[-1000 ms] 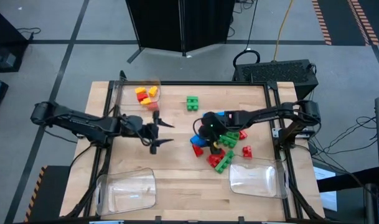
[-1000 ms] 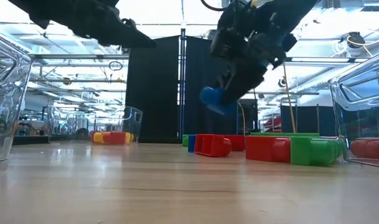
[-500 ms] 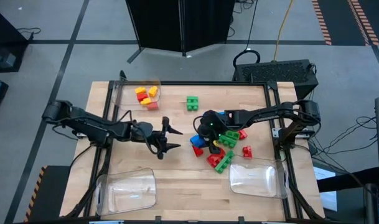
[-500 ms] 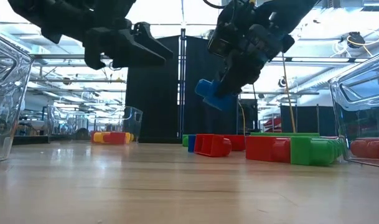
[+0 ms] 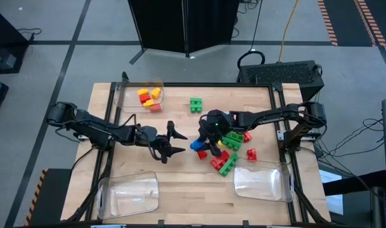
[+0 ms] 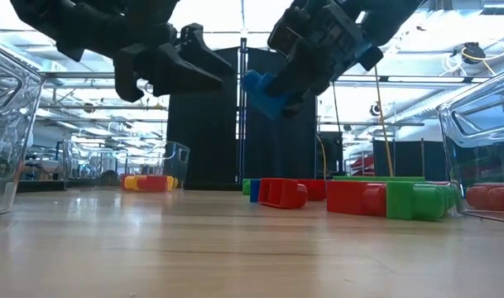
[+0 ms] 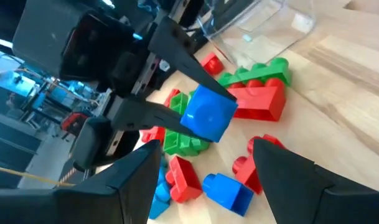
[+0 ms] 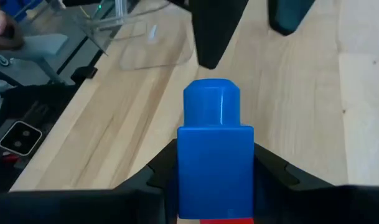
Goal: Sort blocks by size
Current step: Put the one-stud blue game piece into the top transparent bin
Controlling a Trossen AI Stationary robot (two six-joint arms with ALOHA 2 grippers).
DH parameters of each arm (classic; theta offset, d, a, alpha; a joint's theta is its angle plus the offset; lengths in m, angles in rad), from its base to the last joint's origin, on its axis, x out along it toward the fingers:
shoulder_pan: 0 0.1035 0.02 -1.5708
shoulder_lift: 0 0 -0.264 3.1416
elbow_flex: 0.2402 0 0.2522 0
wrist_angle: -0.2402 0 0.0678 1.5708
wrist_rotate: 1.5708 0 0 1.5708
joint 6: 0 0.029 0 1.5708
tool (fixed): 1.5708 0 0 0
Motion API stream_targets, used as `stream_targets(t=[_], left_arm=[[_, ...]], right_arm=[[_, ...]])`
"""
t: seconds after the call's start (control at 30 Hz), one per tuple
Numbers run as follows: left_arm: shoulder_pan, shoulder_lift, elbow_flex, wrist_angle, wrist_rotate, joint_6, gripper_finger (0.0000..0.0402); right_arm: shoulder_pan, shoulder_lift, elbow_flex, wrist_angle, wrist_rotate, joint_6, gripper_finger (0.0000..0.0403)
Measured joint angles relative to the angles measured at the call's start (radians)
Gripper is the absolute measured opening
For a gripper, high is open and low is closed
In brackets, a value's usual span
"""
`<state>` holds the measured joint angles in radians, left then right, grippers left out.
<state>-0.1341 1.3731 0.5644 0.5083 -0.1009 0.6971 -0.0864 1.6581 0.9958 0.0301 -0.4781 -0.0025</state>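
Right gripper [image 6: 272, 87] jaws clamp a small blue block [image 6: 260, 91], lifted clear of the worktop [image 6: 235, 248]; left gripper [image 5: 175, 142] jaws gape wide and empty, just beside it.

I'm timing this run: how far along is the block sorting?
Early. One far tray holds several yellow, orange and red blocks. The right pincer holds a blue block aloft, facing the open left pincer. The pile and green block remain unsorted; both near trays look empty.
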Motion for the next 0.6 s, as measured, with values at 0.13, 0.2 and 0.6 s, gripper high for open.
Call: stream_targets(t=[0.13, 0.2, 0.6], left_arm=[[0.001, 0.000, 0.000, 0.002, 0.000, 0.000, 0.0256], [0.001, 0.000, 0.000, 0.011, 0.000, 0.000, 0.0256], [0.001, 0.007, 0.001, 0.063, 0.002, 0.045, 0.0256]], right_arm=[[0.000, 0.000, 0.000, 0.025, 0.000, 0.017, 0.0123], [0.000, 0.000, 0.000, 0.035, 0.000, 0.019, 0.0123], [-0.041, 0.050, 0.000, 0.136, -0.052, 0.096, 0.0123]])
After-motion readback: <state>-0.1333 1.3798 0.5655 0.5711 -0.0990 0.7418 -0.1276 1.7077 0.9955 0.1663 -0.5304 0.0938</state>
